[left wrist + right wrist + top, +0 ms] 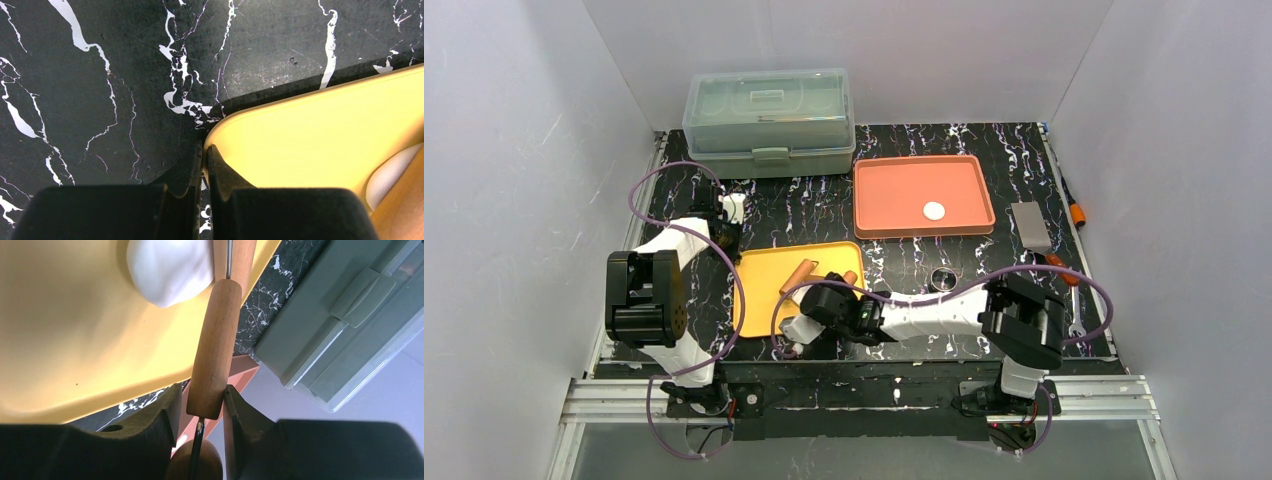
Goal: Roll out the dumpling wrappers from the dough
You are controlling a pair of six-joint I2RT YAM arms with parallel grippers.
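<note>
A white lump of dough [170,270] lies on the yellow tray [764,300]; in the left wrist view the dough [392,172] shows at the right edge. My right gripper [202,395] is shut on the wooden handle of the rolling pin [215,345], which reaches over the tray beside the dough. From above, the right gripper [809,318] sits at the tray's near edge with the rolling pin [799,275] slanting away from it. One round dumpling wrapper [935,211] rests on the orange tray [879,200]. My left gripper [204,147] is shut on the yellow tray's rim, tips at its back-left corner [225,132].
A green lidded box [769,120] stands at the back left. A small metal ring [943,279] lies on the black marble table right of the yellow tray. A grey block [1031,225] and orange-handled tools [1064,272] lie along the right edge.
</note>
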